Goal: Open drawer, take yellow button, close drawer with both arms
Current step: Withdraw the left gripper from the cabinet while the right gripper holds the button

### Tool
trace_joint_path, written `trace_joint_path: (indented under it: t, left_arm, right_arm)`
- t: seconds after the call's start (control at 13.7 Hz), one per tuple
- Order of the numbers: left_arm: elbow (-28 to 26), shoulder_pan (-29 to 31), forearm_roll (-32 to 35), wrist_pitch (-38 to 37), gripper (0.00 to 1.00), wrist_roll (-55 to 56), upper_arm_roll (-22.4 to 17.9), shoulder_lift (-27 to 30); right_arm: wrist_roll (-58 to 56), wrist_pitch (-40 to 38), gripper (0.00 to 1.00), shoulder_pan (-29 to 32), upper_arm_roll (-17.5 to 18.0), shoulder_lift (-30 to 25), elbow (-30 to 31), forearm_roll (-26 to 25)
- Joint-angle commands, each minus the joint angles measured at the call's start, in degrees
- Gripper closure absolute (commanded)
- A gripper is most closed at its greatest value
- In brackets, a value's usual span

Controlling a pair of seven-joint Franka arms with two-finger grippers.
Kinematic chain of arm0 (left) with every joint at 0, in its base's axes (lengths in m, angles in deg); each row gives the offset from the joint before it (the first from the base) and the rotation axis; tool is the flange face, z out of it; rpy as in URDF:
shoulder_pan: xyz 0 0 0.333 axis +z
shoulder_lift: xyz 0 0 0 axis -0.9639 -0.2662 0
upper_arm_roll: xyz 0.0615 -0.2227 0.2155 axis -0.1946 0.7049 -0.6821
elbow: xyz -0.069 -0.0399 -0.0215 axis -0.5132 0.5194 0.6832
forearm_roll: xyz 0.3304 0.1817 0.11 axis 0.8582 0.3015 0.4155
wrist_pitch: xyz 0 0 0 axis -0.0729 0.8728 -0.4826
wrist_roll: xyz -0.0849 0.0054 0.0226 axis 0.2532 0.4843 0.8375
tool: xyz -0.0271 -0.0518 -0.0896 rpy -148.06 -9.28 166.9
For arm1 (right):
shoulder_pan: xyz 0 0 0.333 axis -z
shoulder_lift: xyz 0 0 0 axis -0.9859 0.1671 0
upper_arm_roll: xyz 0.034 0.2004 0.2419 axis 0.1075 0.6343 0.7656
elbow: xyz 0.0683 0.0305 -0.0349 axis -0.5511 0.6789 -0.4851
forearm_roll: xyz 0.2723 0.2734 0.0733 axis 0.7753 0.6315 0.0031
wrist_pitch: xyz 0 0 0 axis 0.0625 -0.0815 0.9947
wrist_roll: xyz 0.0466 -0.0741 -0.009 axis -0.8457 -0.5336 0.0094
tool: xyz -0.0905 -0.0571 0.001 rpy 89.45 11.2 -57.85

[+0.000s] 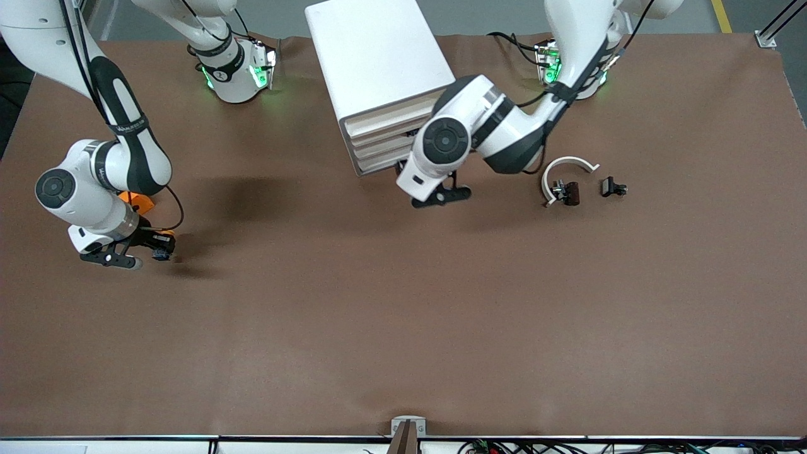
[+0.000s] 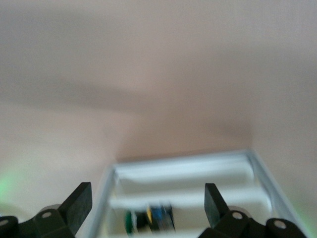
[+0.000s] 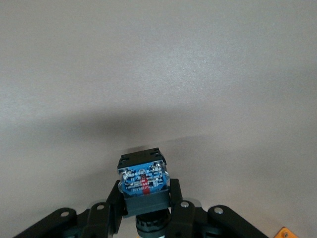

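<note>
Toward the right arm's end of the brown table, the right gripper clamps the small blue-based, black-bodied button just above the surface — a slip would drop it. At the white cabinet by the table's robot-side edge, the left gripper stands wide open, empty; a misjudged push could jam the drawer. The arm hides only part of the drawer's front.
</note>
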Motion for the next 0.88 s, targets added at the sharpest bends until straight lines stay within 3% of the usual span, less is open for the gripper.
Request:
trace_joint_path:
  t: [0.0,0.29,0.58,0.8]
  left_arm:
    - [3.93,3.28,4.94,-0.16,0.00,-0.70,-2.83,-0.61]
    - [5.70,10.32,6.35,1.15,0.00,-1.49,-3.10,-0.61]
    - [5.70,14.80,18.29,1.25,0.00,-3.33,-3.10,0.53]
    - [5.70,18.93,19.72,1.07,0.00,-9.38,-3.10,0.80]
  right_arm:
    - [2.65,0.60,1.00,1.37,1.06,1.42,-1.05,-0.77]
    - [2.91,0.42,1.00,1.54,1.06,2.91,-2.54,-0.51]
    - [3.00,0.42,1.00,1.63,1.06,4.15,-3.42,-0.33]
    - [3.44,0.42,1.00,1.63,1.06,4.94,-4.04,-0.33]
